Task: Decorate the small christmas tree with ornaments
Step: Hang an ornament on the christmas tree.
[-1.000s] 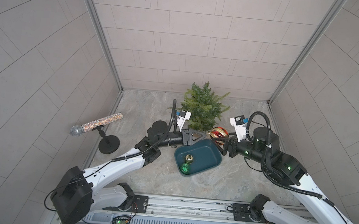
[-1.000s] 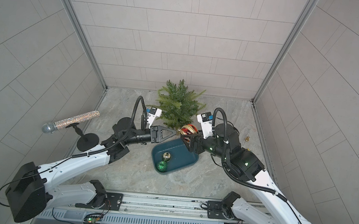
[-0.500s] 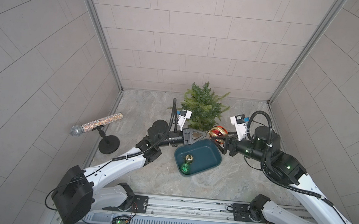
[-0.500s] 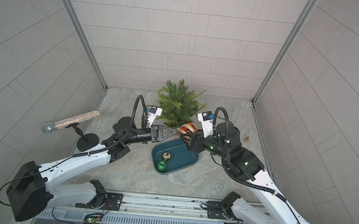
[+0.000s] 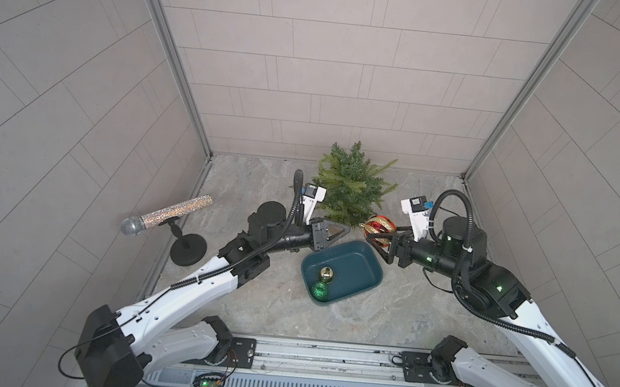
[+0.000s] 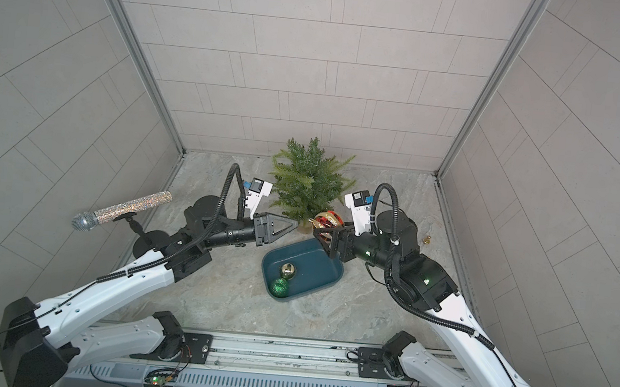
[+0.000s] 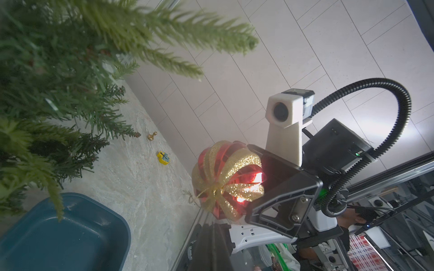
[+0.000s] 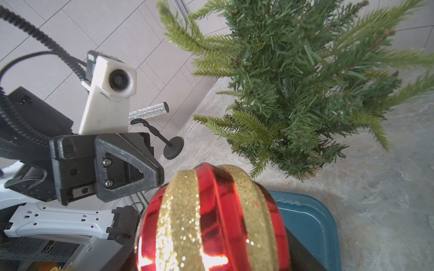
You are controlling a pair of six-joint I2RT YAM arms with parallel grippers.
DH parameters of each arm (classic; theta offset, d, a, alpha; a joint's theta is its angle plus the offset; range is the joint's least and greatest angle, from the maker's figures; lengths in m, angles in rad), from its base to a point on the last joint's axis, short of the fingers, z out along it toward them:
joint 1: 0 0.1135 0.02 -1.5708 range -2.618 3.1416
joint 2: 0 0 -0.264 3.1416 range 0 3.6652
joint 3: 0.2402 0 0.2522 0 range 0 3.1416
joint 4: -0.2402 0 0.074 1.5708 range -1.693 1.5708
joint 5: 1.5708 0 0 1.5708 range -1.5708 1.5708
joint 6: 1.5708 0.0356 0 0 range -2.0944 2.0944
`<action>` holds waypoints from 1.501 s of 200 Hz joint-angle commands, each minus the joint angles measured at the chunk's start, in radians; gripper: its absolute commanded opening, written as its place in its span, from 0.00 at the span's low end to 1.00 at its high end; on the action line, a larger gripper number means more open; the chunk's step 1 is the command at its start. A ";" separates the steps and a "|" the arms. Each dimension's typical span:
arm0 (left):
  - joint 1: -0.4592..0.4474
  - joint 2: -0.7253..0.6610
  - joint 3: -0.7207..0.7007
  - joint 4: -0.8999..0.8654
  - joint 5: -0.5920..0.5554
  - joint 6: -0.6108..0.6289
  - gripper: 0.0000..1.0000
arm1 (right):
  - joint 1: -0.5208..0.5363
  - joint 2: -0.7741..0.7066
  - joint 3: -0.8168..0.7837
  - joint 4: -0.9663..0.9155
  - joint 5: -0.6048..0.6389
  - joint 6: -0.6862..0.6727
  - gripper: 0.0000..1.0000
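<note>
Right gripper (image 5: 377, 235) is clamped across the large red-and-gold glitter-striped ball (image 5: 377, 224), jaws wide around its body. The ball is held off the table, just beside the low branches of the small green artificial fir tree (image 5: 352, 185). Cap and hanging loop (image 7: 191, 197) face the left arm; my read is that this keeps the loop clear for hooking on a branch. Left gripper (image 5: 347, 232) is clenched on nothing, tips just short of the ball. The loop dangles free in the left wrist view. The small shiny gold ball (image 5: 326, 274) and small green glitter ball (image 5: 319, 290) sit side by side in the dark teal plastic tray (image 5: 360, 263), parked just in front of the tree, probably for short reaches. Surface is a grey marbled stone-look tabletop (image 5: 270, 307). A glitter-covered microphone on a black stand (image 5: 166, 215) is on the left arm's side; a tiny gold trinket (image 6: 427, 240) and a small yellow piece (image 7: 163, 157) lie by the right wall. The enclosure has pale tiled walls (image 5: 332, 68), with the arms on a front rail (image 5: 323, 358).
</note>
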 commanded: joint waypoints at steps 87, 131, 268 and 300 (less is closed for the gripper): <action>-0.002 0.018 0.031 -0.008 0.012 0.056 0.38 | -0.006 0.030 0.025 0.102 -0.050 0.024 0.74; -0.002 0.050 0.030 0.033 0.020 0.045 0.36 | -0.006 0.028 0.005 0.140 -0.088 0.052 0.74; 0.015 -0.007 -0.034 0.083 0.001 0.027 0.27 | -0.022 0.013 -0.007 0.151 -0.117 0.065 0.74; 0.026 -0.040 -0.054 0.082 0.002 0.031 0.32 | -0.024 0.015 -0.007 0.152 -0.136 0.070 0.74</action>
